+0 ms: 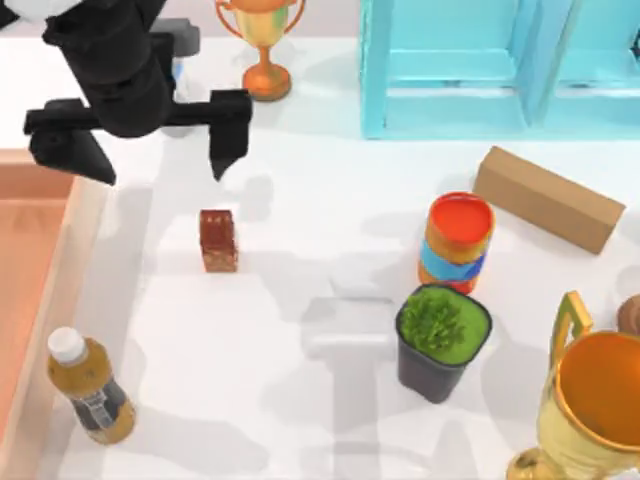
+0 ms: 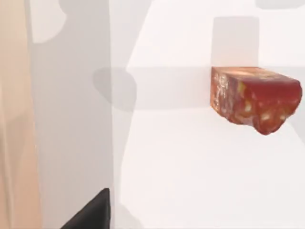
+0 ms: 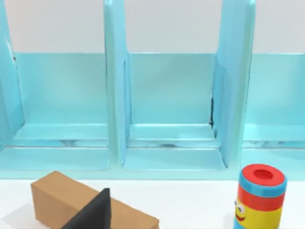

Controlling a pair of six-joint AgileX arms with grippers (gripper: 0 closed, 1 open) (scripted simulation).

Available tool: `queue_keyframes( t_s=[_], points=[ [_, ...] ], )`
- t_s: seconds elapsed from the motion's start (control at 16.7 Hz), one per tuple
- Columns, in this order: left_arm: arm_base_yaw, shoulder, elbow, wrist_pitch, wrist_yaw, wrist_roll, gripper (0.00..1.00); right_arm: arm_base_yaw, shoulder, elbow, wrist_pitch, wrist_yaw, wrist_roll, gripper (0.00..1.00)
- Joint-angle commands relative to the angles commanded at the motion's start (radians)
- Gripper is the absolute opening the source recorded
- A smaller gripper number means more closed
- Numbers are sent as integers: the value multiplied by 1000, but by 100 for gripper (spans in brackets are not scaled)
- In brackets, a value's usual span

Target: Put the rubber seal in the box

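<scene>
Stage: early, pre-grasp. Nothing of the placing done yet, as far as seen.
Rubber seal [image 1: 218,240]: stands upright on bare table, left-centre of top view, untouched. In left wrist view the seal [image 2: 255,99] sits off to one side, not between the fingers.
Box [image 1: 45,300]: at table's left edge, light-wood wall + salmon floor; the visible part holds nothing. Seal is outside it, near its wall but apart.
Left gripper [image 1: 150,150]: hovers above table, up-left of seal in top view, between seal and far-left corner. Jaws spread wide, nothing between them. One dark fingertip [image 2: 93,214] shows in the left wrist view.
Right arm: parked; its wrist cam faces the turquoise shelf unit [image 3: 171,105], w/ tan block [image 3: 57,193] and striped can [image 3: 259,195] in front. One dark finger at frame edge; jaw state: cannot tell.
Nearby clutter: juice bottle [image 1: 90,390] just beside box wall, front-left; small trophy [image 1: 262,45] at back. Neither touches seal.
Done: nil (seal not gripped, not lifted).
Left to do (est.): bring L gripper over seal, descend, pinch, lift, carry left over wall, release in box.
Risk (est.): bottle stands close to box wall, so keep carry path behind it.
</scene>
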Motion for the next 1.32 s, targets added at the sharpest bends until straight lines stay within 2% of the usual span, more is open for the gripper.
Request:
queue_keyframes(
  t_s=[0.18, 0.36, 0.78, 0.96, 1.32],
  points=[
    [-36, 166, 168, -104, 2, -33, 100, 0, 0, 0, 0, 0, 0, 100],
    [-55, 261, 263, -160, 4, -51, 100, 0, 0, 0, 0, 0, 0, 100],
    [-53, 271, 269, -162, 4, -52, 100, 0, 0, 0, 0, 0, 0, 100],
    [-55, 284, 206, -91, 4, -49, 100, 0, 0, 0, 0, 0, 0, 100],
    [-55, 337, 5, 171, 4, -50, 100, 0, 0, 0, 0, 0, 0, 100]
  ],
)
